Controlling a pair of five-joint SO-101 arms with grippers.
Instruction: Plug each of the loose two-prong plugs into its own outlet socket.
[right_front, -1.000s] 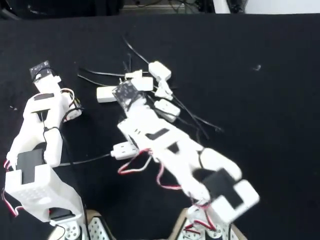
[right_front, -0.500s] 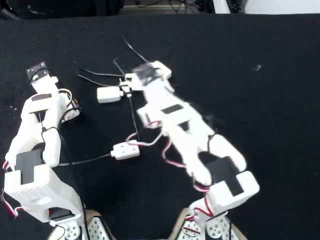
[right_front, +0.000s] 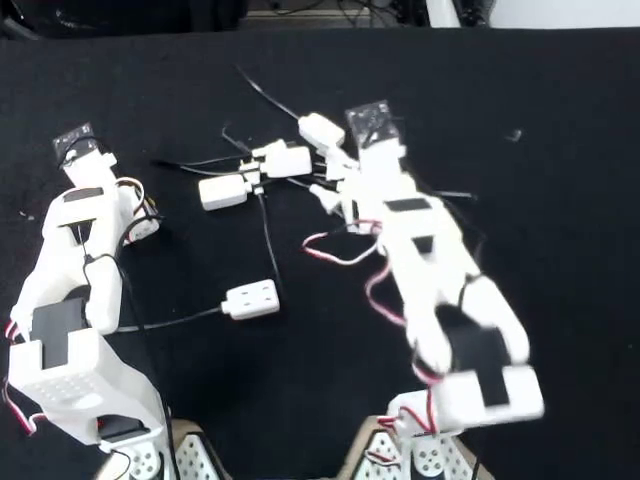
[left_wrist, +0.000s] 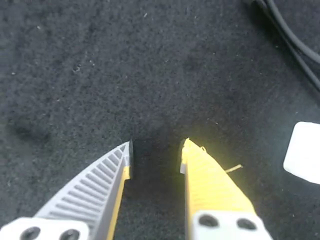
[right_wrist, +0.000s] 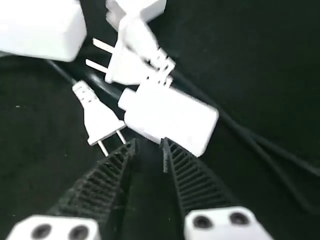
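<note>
White plug (right_wrist: 98, 119) lies flat, prongs pointing toward right hand (right_wrist: 146, 145).

L arm (right_front: 80, 240) extended fwd along the left side, wrist tipped down. L gripper (left_wrist: 155, 147) points downward, jaws a narrow gap apart, nothing btwn them. R arm (right_front: 430, 260) extended fwd from its base, leaning a bit toward the L arm. R gripper (right_wrist: 147, 142) also tipped down, black fingers (right_wrist: 185, 170) slightly parted, holding nothing.
</note>
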